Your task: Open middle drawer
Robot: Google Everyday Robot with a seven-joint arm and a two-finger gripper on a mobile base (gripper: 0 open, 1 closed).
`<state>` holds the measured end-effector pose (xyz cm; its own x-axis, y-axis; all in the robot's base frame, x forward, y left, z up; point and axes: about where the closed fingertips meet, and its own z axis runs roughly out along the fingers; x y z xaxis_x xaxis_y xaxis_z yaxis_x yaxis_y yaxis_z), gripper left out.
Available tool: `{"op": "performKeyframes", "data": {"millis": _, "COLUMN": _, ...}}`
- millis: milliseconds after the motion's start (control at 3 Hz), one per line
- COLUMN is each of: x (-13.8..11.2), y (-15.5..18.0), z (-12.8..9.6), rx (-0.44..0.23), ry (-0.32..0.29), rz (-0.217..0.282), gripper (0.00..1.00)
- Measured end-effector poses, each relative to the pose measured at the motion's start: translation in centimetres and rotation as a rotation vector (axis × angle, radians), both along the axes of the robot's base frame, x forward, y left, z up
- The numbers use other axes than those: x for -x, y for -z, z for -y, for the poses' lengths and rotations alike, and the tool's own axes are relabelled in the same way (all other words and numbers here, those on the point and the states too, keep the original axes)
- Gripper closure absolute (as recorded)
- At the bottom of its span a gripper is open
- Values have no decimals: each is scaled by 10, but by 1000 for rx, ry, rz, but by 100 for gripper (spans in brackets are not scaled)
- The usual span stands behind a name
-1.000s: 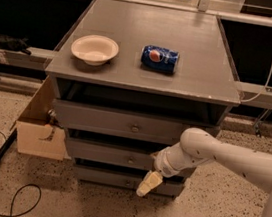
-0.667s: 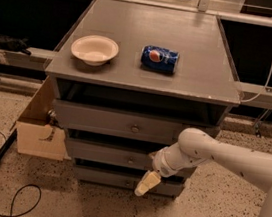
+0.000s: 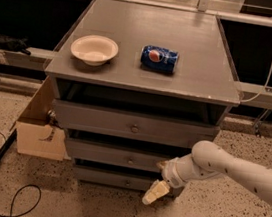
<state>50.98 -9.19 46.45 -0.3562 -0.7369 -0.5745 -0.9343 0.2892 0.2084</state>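
**Hovering beside the middle drawer, fingers apart**

Reaching in from 3 o'clock, the white arm is bringing the gripper (image 3: pixel 159 179) up against the front of the grey table (image 3: pixel 195 83), low on its right side. The fingers (image 3: pixel 156 193) are standing apart and holding nothing: one cream tip is pointing down toward 7 o'clock over the floor, while the other is showing just at the right part of the middle drawer (image 3: pixel 104 154).

That drawer is sitting as the second of three grey fronts, under the top drawer (image 3: pixel 99 119) and over the bottom drawer (image 3: pixel 106 178). Its small round knob (image 3: pixel 130 159) is lying at 9 o'clock from the gripper, near but not touched.

On the table's top, a pale bowl (image 3: pixel 94 49) is resting toward the left, and a blue can (image 3: pixel 159 59) is lying on its side at 3 o'clock from it, apart from it. A cardboard box (image 3: pixel 38 137) is standing against the table's left side, and a black cable (image 3: pixel 12 199) is looping on the speckled floor at 7 o'clock.
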Motion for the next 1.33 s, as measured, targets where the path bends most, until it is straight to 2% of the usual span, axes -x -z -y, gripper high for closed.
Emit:
{"op": "performKeyframes", "data": {"millis": 333, "x": 0, "y": 0, "z": 5, "rx": -95, "ry": -3, "rz": -20, "gripper": 0}}
{"op": "performKeyframes", "data": {"millis": 667, "x": -12, "y": -12, "z": 0, "rx": -340, "ry": -1, "rz": -44, "gripper": 0}}
{"op": "performKeyframes", "data": {"millis": 1000, "x": -58, "y": -32, "z": 18, "rx": -542, "ry": 76, "rz": 5, "gripper": 0}}
{"op": "performKeyframes", "data": {"millis": 1333, "x": -58, "y": -32, "z": 18, "rx": -542, "ry": 76, "rz": 5, "gripper": 0}}
